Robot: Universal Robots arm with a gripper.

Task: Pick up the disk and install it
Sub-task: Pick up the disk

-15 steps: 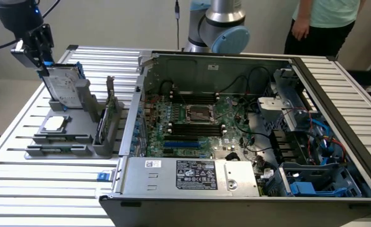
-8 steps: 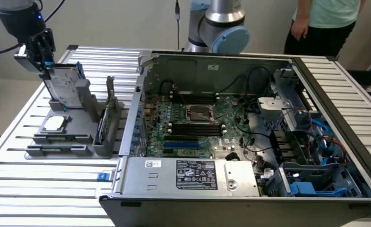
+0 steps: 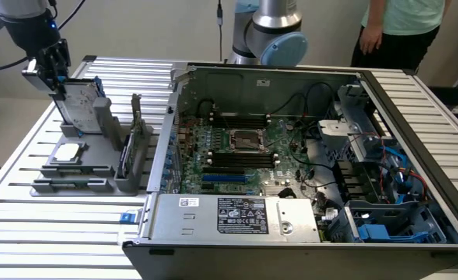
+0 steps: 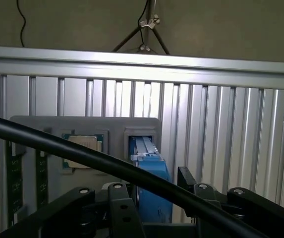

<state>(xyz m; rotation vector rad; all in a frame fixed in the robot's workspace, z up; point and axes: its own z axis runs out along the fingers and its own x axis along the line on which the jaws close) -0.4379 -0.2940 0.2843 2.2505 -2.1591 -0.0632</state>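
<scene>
The disk [image 3: 81, 102] stands on edge in a slot of the grey holder [image 3: 77, 184] at the exterior view's left. It is silver with a white label. In the wrist view its blue caddy edge [image 4: 149, 171] points up between my fingers. My gripper [image 3: 58, 79] has come down over the disk's top end. It is open [image 4: 154, 196]: one finger [image 4: 119, 210] sits at one face of the caddy, and the other finger [image 4: 189, 186] stands a small gap off the opposite face. The disk still rests in its slot.
A small square chip [image 3: 67, 151] lies on the holder beside the disk, and memory sticks [image 3: 128, 149] stand in its other slots. The open computer case [image 3: 291, 146] fills the exterior view's right, with a blue drive bay [image 3: 384, 230]. A person [image 3: 400, 29] stands behind. A black cable [image 4: 57, 148] crosses the wrist view.
</scene>
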